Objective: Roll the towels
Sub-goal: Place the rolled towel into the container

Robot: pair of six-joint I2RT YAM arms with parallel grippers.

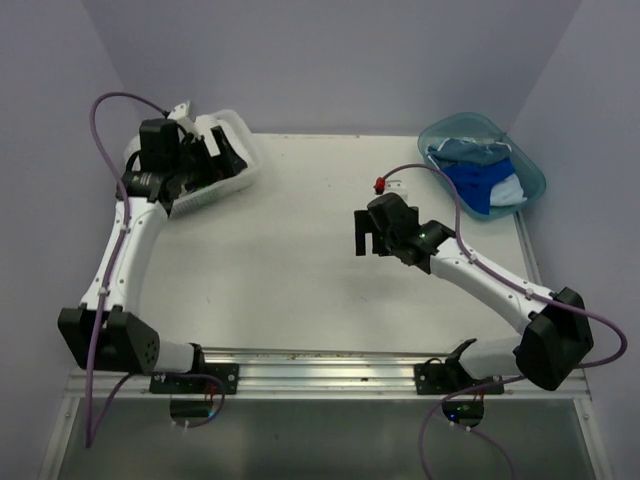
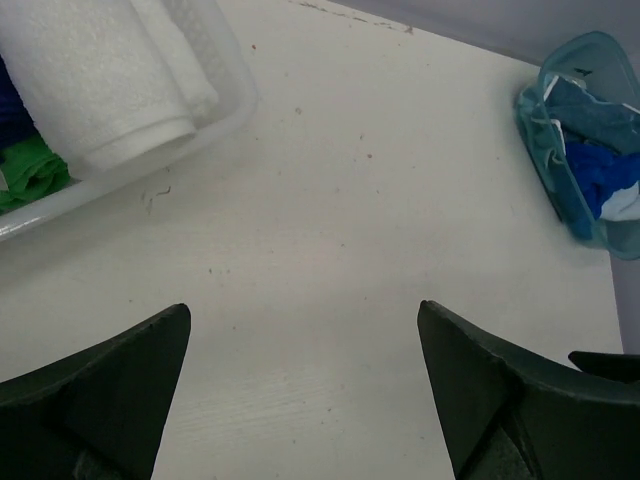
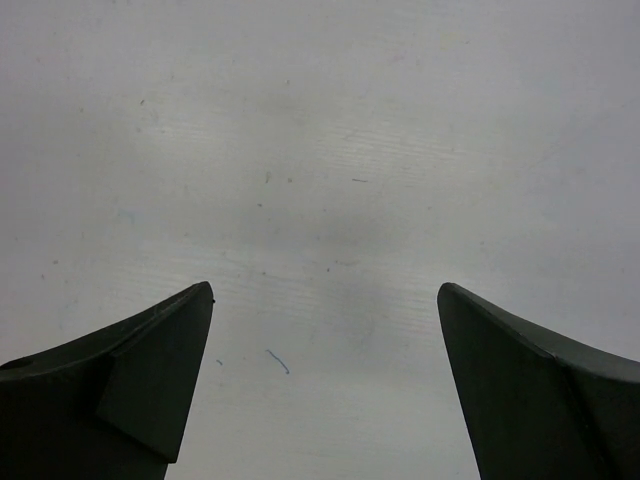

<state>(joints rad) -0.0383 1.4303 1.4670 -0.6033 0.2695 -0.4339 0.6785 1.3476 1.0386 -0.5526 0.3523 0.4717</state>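
A rolled white towel lies in the white basket at the table's far left, with a green towel and a bit of deep blue cloth beside it. Royal blue and pale blue towels are heaped loose in the teal tub at the far right. My left gripper hangs open by the basket with only bare tabletop between its fingers. My right gripper is open above the middle of the table, holding nothing.
The white tabletop stretches between basket and tub. The teal tub also shows at the right edge of the left wrist view. Purple walls close in the back and sides. A metal rail carries both arm bases at the near edge.
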